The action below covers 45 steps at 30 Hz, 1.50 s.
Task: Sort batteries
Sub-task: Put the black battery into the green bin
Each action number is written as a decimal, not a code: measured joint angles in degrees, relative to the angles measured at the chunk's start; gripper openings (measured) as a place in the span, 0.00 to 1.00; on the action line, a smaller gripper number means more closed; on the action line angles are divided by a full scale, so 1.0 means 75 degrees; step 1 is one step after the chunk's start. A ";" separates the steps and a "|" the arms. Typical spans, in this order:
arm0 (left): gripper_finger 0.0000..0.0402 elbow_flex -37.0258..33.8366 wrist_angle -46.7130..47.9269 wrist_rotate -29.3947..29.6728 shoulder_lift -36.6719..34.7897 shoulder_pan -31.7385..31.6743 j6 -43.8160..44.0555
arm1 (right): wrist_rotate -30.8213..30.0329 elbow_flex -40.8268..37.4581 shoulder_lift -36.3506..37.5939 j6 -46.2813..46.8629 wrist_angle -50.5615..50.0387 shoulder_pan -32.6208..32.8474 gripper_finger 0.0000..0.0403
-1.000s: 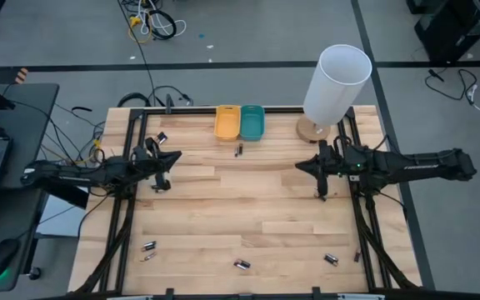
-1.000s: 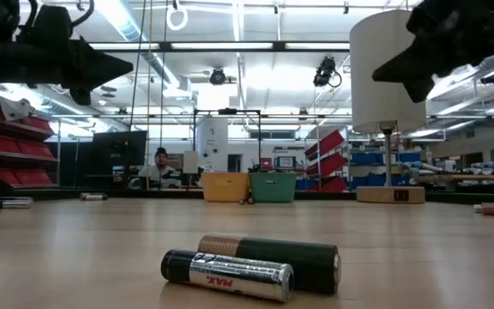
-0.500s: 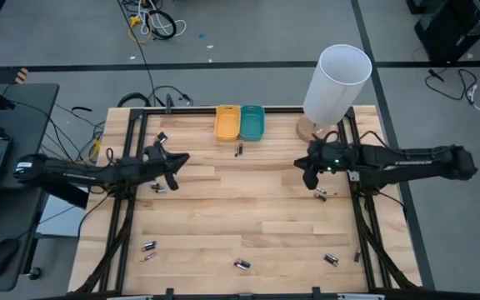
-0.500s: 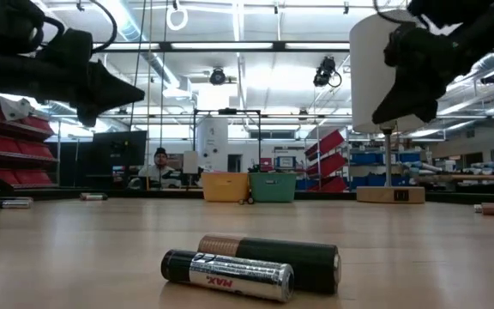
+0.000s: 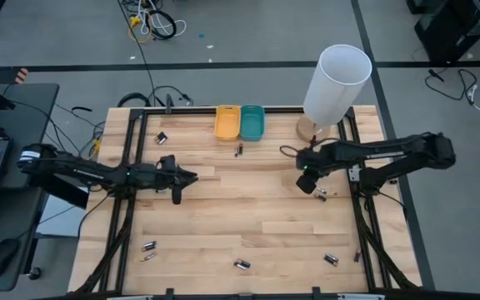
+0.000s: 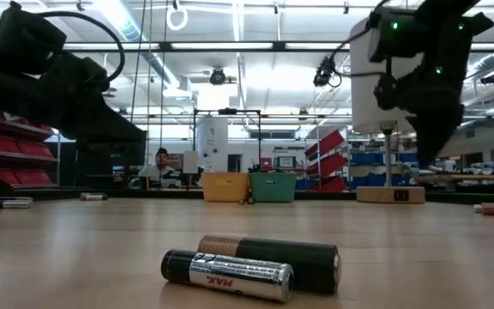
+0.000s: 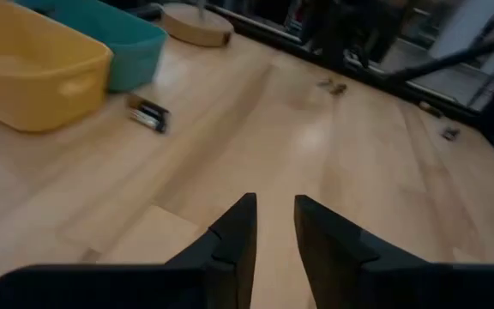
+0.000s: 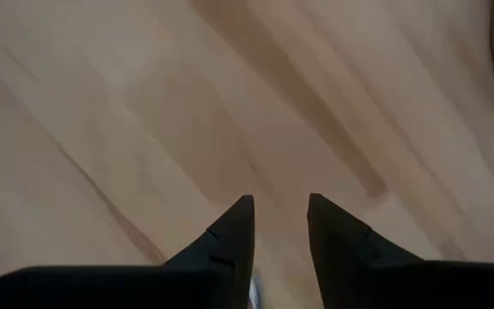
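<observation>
Several small dark and silvery batteries lie scattered on the wooden table: two (image 5: 239, 151) beside the trays, one (image 5: 162, 137) at the far left, two (image 5: 320, 194) by my right gripper, and more along the near edge (image 5: 242, 265). Two batteries (image 6: 251, 264) lie side by side close to the low camera. My left gripper (image 5: 192, 177) hovers left of the table's middle, nearly level, open with nothing between its fingers (image 7: 274, 206). Pointing down over bare wood right of the middle, my right gripper (image 5: 307, 185) is open and holds nothing (image 8: 280, 206).
A yellow tray (image 5: 227, 122) and a teal tray (image 5: 252, 122) stand side by side at the far edge. A tall white cylinder (image 5: 337, 83) on a round wooden base stands at the far right. Black frame rails run along both table sides.
My left gripper has sunk and reached toward the table's middle and near edge. My right gripper has tipped from nearly level to pointing down and has sunk toward the tabletop beside the batteries on the right. No battery has moved.
</observation>
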State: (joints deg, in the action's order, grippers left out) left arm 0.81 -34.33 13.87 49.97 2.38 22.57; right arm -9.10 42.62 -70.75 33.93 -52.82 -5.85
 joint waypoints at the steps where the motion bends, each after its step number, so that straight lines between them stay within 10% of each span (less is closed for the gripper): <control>1: 0.25 0.0004 -0.0165 0.0078 0.0142 0.0034 0.0019 | 0.0025 0.0021 -0.0145 0.0108 -0.0265 0.0073 0.25; 15: 0.27 0.0078 -0.3265 0.0134 0.1736 0.0054 -0.1355 | 0.0762 0.0042 -0.1154 0.1837 -0.1140 0.2356 0.25; 45: 0.41 0.2012 -0.1876 0.0463 0.3043 -0.1039 -0.1946 | 0.0425 0.0064 -0.2931 0.2079 -0.0344 0.3239 0.21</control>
State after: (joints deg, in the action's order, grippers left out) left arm 15.90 -48.40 17.34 72.79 -5.42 7.98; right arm -5.91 43.11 -92.73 49.52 -55.41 18.44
